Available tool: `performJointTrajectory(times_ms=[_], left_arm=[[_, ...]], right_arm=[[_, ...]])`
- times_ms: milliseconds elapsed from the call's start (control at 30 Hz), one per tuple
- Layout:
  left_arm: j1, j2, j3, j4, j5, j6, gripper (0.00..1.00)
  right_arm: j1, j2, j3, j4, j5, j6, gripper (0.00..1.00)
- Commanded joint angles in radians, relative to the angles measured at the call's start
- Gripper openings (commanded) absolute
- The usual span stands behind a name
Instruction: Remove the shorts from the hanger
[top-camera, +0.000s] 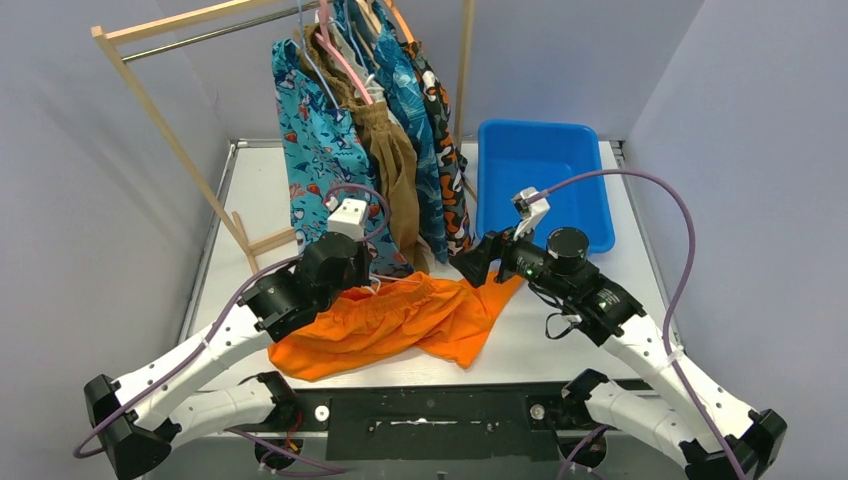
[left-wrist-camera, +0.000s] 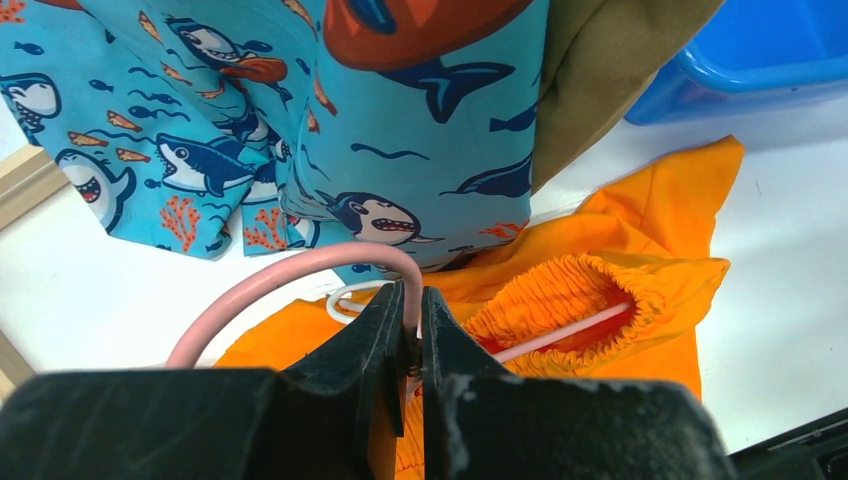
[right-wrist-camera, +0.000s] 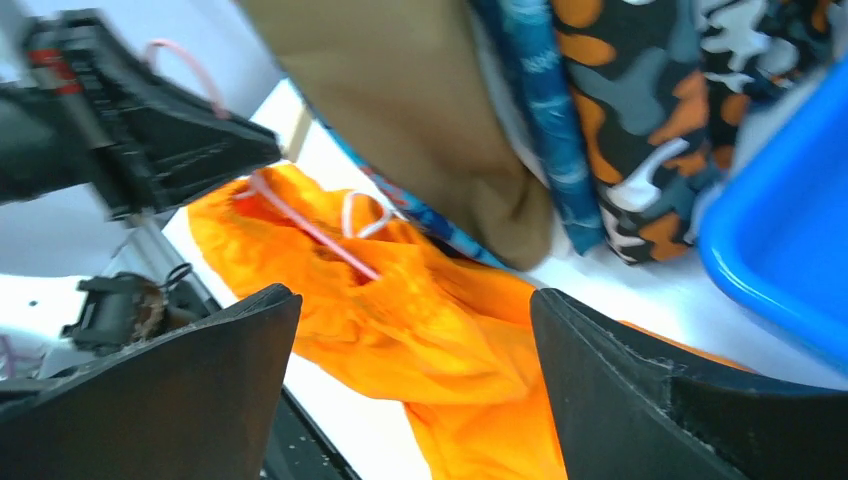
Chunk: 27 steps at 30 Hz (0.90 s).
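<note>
The plain orange shorts (top-camera: 400, 325) lie crumpled on the white table in front of the arms. A pink hanger (left-wrist-camera: 300, 280) is still threaded through their elastic waistband (left-wrist-camera: 570, 290). My left gripper (left-wrist-camera: 412, 300) is shut on the hanger's neck, just below the hook. My right gripper (right-wrist-camera: 415, 300) hovers open over the right side of the orange shorts (right-wrist-camera: 450, 350), with nothing between its fingers. In the top view it (top-camera: 470, 262) sits by the shorts' right leg, and the left gripper (top-camera: 365, 275) is at the waistband.
Teal shark-print shorts (top-camera: 320, 160), brown shorts (top-camera: 385, 160), blue patterned shorts (top-camera: 420, 130) and camouflage shorts (top-camera: 445, 150) hang from a wooden rack (top-camera: 170, 140) at the back. A blue bin (top-camera: 545, 170) stands at the back right.
</note>
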Motion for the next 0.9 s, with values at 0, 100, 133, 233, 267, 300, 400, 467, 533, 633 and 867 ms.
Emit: performJointTrajectory(times_ms=[0, 100, 133, 233, 267, 300, 400, 467, 533, 633, 867], left_arm=[[0.001, 0.033, 0.088, 0.087, 0.047, -0.024, 0.0], [0.001, 0.057, 0.116, 0.075, 0.05, -0.031, 0.0], [0.0, 0.061, 0.118, 0.076, 0.052, -0.035, 0.0], [-0.002, 0.067, 0.126, 0.07, 0.061, -0.049, 0.0], [-0.002, 0.064, 0.129, 0.066, 0.065, -0.053, 0.0], [-0.002, 0.059, 0.127, 0.064, 0.066, -0.057, 0.0], [-0.003, 0.034, 0.109, 0.061, 0.055, -0.068, 0.0], [-0.003, 0.029, 0.115, 0.033, 0.031, -0.074, 0.0], [-0.003, 0.038, 0.138, -0.003, 0.019, -0.08, 0.0], [-0.004, 0.048, 0.163, -0.026, 0.037, -0.081, 0.0], [-0.005, 0.032, 0.138, 0.0, 0.047, -0.088, 0.0]], right_arm=[[0.084, 0.045, 0.035, 0.065, -0.035, -0.047, 0.86], [0.175, 0.158, 0.119, -0.057, -0.011, -0.122, 0.86], [0.19, 0.194, 0.144, -0.084, -0.051, -0.149, 0.87], [0.211, 0.262, 0.189, -0.135, -0.055, -0.166, 0.81], [0.212, 0.273, 0.19, -0.139, -0.011, -0.162, 0.78], [0.212, 0.282, 0.187, -0.146, 0.027, -0.158, 0.75], [0.212, 0.297, 0.205, -0.203, 0.096, -0.156, 0.68], [0.212, 0.291, 0.201, -0.21, 0.122, -0.157, 0.64], [0.212, 0.286, 0.187, -0.191, 0.131, -0.156, 0.57], [0.213, 0.31, 0.196, -0.177, 0.104, -0.161, 0.49], [0.211, 0.361, 0.214, -0.089, 0.048, -0.163, 0.23]])
